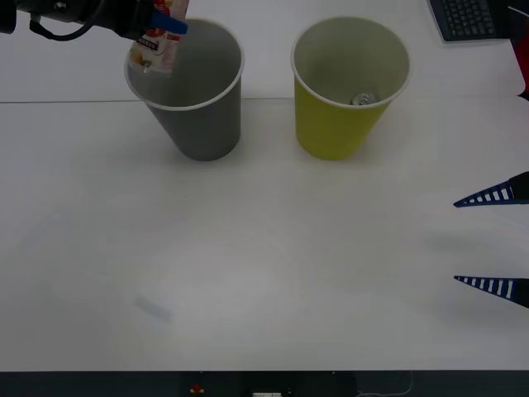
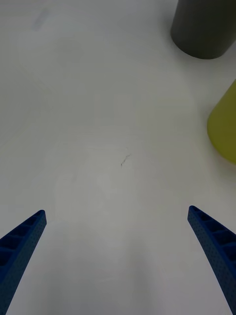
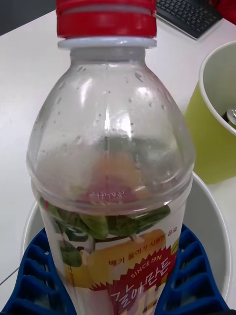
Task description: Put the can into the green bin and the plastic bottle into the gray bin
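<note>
1. Bottle work is the step in hand: the left tool [image 1: 161,29] is clamped on the plastic bottle [image 1: 157,45], blue fingers [image 3: 189,275] hugging its label on both sides, and holds it at the near-left rim of the gray bin [image 1: 194,91], partly over the opening.
2. Can work looks done: the can [image 1: 364,99] lies at the bottom of the green bin [image 1: 347,83], which stands just beside the gray one on the desk [image 1: 264,273].
3. Next move, as I judge it: bring the bottle fully over the gray opening, then part the fingers so it drops inside without catching the rim.
4. Right tool [image 1: 494,240] waits at the desk's right edge, fingers spread apart, holding nothing, well clear of both bins.
</note>
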Action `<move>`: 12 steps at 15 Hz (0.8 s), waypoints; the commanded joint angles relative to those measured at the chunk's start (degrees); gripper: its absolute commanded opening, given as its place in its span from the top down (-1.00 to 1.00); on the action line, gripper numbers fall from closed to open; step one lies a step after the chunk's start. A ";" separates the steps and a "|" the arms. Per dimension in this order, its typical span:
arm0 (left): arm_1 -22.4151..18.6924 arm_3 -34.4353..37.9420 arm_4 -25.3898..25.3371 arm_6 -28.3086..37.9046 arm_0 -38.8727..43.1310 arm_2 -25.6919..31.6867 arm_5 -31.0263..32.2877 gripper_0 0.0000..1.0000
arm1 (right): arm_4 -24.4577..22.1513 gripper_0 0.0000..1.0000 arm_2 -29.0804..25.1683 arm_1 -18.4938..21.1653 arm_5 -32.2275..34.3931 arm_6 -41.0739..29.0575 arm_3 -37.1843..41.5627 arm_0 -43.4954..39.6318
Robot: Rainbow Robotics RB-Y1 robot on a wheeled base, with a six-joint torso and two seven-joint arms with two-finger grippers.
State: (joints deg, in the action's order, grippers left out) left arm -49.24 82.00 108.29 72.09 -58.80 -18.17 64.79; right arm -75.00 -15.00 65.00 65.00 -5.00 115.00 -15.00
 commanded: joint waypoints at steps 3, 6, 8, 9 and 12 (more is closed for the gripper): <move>0.64 0.01 -2.12 -2.13 0.00 -0.12 0.07 -1.00 | 0.00 -1.00 0.00 0.00 0.00 0.00 0.00 0.00; 0.55 -0.08 -5.37 -4.68 0.35 1.03 0.07 -1.00 | 0.00 -1.00 0.00 0.00 0.00 0.00 0.00 0.00; 0.55 0.36 -10.30 -7.66 2.90 4.19 -0.02 -1.00 | 0.00 -1.00 0.00 0.00 0.00 0.00 0.00 0.00; 0.20 1.24 -12.14 -9.25 4.39 5.42 0.07 -1.00 | 0.00 -1.00 0.00 0.00 0.00 0.00 0.00 0.00; -1.47 8.36 -15.22 -14.08 12.04 10.96 -0.02 -1.00 | 0.00 -1.00 0.00 0.00 0.00 0.00 0.00 0.00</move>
State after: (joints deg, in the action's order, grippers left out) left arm -50.31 88.53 93.67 59.09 -48.56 -8.45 64.82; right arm -75.00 -15.00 65.00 65.00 -5.00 115.00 -15.00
